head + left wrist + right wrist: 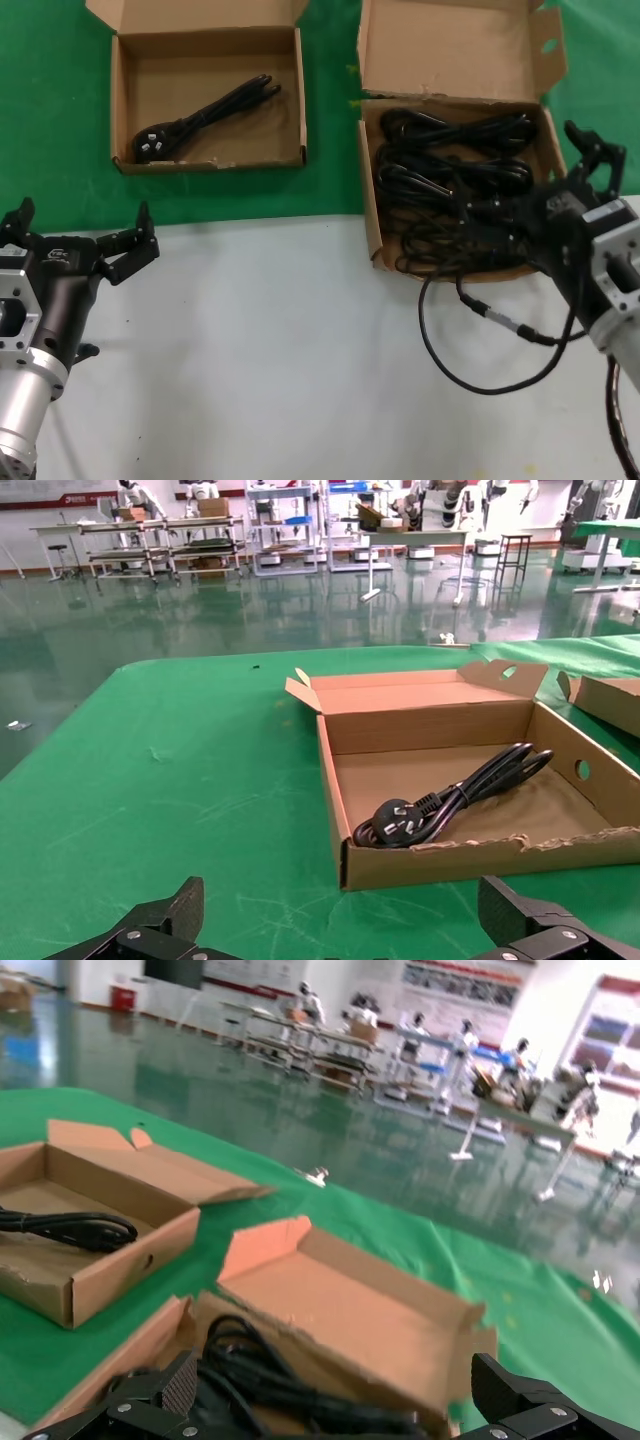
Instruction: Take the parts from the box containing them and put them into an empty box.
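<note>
Right tool [560,195] sits over the near right corner of the big box [455,45], fingers spread wide, one tip up past the box's right wall, the other down among the cords. Can't tell if it's actually got hold of a cord; nothing lifted. Big box sits on the right of the counter [280,340], straddling the green mat [50,110] edge, lid flap up at the back. It's packed with black power cords [455,170], bundles lying roughly crosswise in a stack.

Small box [210,85] is to the left on the mat, well apart from the big one. One cord [205,115] lies diagonally in it, plug toward the near left corner.

Left tool [85,245] is parked low on the left over the white counter, fingers wide open, holding nothing.

Thicker black cable [480,350] with metal connector loops on the counter in front of the big box.
</note>
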{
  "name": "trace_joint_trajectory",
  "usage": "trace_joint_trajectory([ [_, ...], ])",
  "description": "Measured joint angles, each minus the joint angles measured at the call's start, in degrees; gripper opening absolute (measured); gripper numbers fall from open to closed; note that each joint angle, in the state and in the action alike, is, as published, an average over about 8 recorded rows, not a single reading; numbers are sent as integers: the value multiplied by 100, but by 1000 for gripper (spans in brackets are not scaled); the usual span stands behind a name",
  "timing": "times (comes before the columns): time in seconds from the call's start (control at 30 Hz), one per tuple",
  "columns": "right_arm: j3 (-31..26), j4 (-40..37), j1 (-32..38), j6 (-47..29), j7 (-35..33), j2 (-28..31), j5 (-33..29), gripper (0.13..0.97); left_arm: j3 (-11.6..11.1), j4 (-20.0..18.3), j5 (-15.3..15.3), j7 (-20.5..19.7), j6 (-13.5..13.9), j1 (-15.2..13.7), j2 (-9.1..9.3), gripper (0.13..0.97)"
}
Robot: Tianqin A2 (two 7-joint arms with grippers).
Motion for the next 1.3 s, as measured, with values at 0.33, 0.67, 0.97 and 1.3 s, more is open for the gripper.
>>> trace_joint_trajectory([
  [0.33, 128, -165, -350, 247, 325, -64, 525, 966, -9, -1, -14, 12, -18, 20, 0, 966],
  [0.67, 233, -302, -637, 451, 595, -117, 958, 966, -17, -2, -25, 22, -32, 36, 0, 966],
  [0.97, 241, -312, -659, 466, 614, -121, 990, 966, -18, -2, -26, 23, -33, 37, 0, 966],
  [1.3, 241, -312, -659, 466, 615, -121, 990, 966, -18, -2, -26, 23, -33, 37, 0, 966],
])
